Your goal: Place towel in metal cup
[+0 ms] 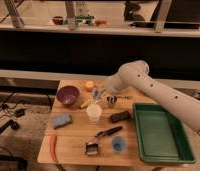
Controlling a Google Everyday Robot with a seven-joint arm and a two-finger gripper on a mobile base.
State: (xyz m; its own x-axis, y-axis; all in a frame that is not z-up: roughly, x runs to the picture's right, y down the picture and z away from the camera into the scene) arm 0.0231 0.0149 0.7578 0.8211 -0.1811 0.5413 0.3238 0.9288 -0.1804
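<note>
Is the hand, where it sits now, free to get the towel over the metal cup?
Probably yes. The hand, shut on the towel, hangs close beside the metal cup. Nothing stands between them, and the cup's mouth looks uncovered.

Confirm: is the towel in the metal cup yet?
Out. The towel hangs from the shut gripper, just left of the metal cup, not inside it.

Most of gripper (99, 93), far-mid table just left of metal cup (111, 102), hidden behind wrist of arm (143, 82). Of towel (96, 93) only a small blue-grey bit shows at its tip; contact too small to tell. Arm cut off at right edge. Cup inside too dark. Stuff on far shelf (93, 28) blurred.
</note>
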